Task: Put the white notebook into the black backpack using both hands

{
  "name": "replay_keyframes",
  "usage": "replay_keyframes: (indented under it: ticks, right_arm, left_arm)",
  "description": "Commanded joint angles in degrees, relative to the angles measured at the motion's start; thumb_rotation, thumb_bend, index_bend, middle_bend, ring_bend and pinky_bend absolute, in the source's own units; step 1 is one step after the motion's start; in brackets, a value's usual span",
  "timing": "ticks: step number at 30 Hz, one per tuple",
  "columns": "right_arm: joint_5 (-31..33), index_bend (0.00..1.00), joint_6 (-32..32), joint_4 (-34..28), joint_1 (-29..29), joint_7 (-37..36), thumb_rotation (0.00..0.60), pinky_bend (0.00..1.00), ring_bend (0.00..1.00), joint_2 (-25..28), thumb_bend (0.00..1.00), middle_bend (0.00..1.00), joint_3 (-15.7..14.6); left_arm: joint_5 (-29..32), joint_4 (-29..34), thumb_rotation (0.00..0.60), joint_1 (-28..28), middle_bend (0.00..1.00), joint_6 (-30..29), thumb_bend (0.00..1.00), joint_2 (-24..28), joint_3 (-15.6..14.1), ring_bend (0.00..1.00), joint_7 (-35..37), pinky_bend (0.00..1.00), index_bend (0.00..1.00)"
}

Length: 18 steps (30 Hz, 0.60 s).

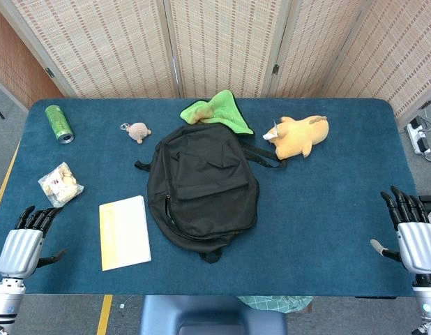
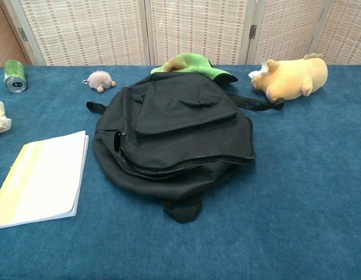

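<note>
Near edge: both hands wait at the bench's front corners, left hand (image 1: 21,246) and right hand (image 1: 416,237), backs up.
Fingers: apart and stretched forward on both hands, clamped on nothing — no contact with any object.
White notebook: white notebook (image 1: 124,232) lies flat and closed just to the right of the left hand, a yellow band down its left side; its right edge sits just beside the backpack, apart from it as far as I can tell.
Black backpack: black backpack (image 1: 201,185) lies flat mid-bench, carry loop toward the front, straps trailing toward the back.
Opening: a zip line runs round the front rim, and from the chest view the flap looks shut or barely parted — I cannot tell which.
Risk: if the mouth stays flat, I'd judge the notebook would snag on the flap or shove the limp bag along the blue bench (image 1: 320,230) — one hand needs to lift the flap.
Risk two: a thin cover flat on cloth gives fingers little to catch; it could bend or slide.
Clutter: snack bag (image 1: 60,183) near the left hand, green can (image 1: 59,123), small plush keychain (image 1: 137,131), green cloth (image 1: 217,112), orange plush toy (image 1: 299,136) along the back.
Open room: wide bare bench right of the bag; tighter on the left.
</note>
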<state>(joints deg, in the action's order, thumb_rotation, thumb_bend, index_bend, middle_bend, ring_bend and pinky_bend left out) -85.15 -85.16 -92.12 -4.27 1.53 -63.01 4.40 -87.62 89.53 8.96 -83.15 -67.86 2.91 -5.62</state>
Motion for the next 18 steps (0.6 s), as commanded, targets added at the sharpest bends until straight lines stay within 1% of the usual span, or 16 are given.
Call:
replay_keyframes:
  ticks: [1,9,11,14,18]
  right_arm:
    - [-0.1,0.00,-0.2,-0.2,0.1,-0.3,0.600,0.06,0.01,0.1,0.01,0.01,0.1]
    - [-0.9,0.00,-2.1,-0.9,0.5,-0.5,0.600,0.06,0.02,1.0,0.01,0.01,0.5]
    - [-1.0,0.00,-2.4,-1.0,0.6,-0.8,0.600,0.06,0.02,1.2,0.01,0.01,0.5]
    - [-1.1,0.00,-2.3,-0.9,0.6,-1.2,0.600,0.06,0.02,1.2,0.01,0.01,0.5]
    - [-1.6,0.00,-2.1,-0.9,0.5,-1.6,0.600,0.06,0.02,1.5,0.01,0.01,0.4]
  left_arm:
    - [-0.9,-1.3,0.600,0.0,0.25,-1.2,0.09,-1.0,0.1,0.24,0.8,0.15,0.21]
    - [-2.8,-4.6,0.600,-0.2,0.26,-3.0,0.09,-2.6,-0.3,0.24,2.6,0.17,0.22]
    - [-3.0,-5.3,0.600,0.0,0.26,-2.6,0.10,-3.0,-0.6,0.24,3.0,0.17,0.22]
    - [-3.3,-6.1,0.600,0.5,0.26,-1.2,0.15,-3.6,-1.3,0.24,3.4,0.17,0.22]
    - [-4.2,-8.0,0.600,1.4,0.26,0.2,0.16,-5.0,-1.9,0.24,3.7,0.17,0.22]
